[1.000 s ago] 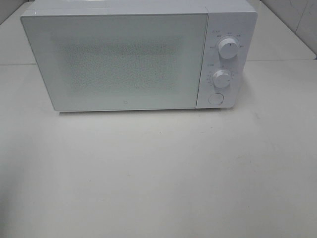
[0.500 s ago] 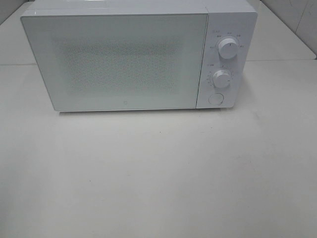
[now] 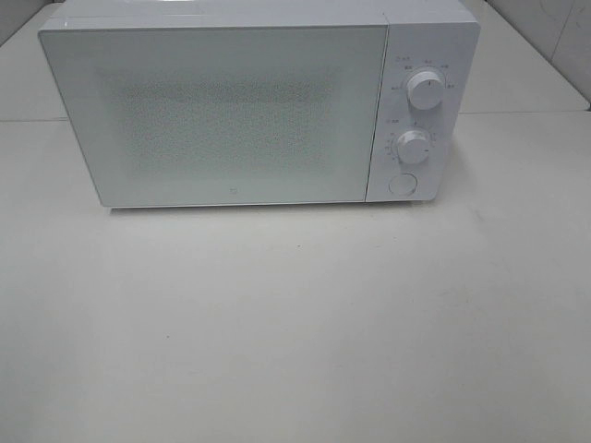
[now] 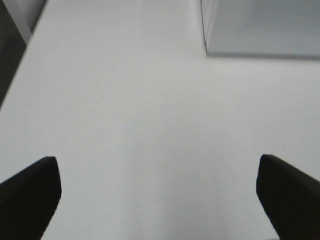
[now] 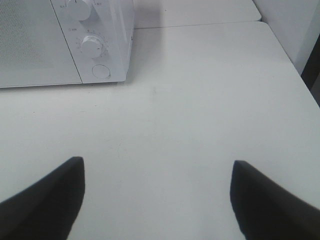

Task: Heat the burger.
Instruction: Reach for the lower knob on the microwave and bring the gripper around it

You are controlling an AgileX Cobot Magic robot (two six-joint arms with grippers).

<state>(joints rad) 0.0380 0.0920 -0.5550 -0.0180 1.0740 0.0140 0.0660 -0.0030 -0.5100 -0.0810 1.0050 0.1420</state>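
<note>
Standing by the bench, I saw a white microwave (image 3: 231, 111) at the rear of a pale table (image 3: 295, 323). Its frosted door (image 3: 222, 175) was shut flush, and an upper dial (image 3: 425, 89), a lower dial (image 3: 413, 147) and a round button (image 3: 402, 184) sat on the panel to the door's right. Bare tabletop ran from the microwave's front face to the near limit of the high view, open across its whole width. In the left wrist view the table's side edge (image 4: 20, 45) dropped to dark floor, well clear of the microwave's corner (image 4: 207, 47). In the right wrist view the opposite edge (image 5: 295, 70) lay well apart from the control panel. The left gripper (image 4: 157, 162) hung over bare table, fingers (image 4: 30, 195) spread wide with nothing between them. The right gripper (image 5: 157, 164) likewise stood apart and empty, over the table in front of the button side. The burger showed in no view, so its place relative to either gripper could not be told.
</note>
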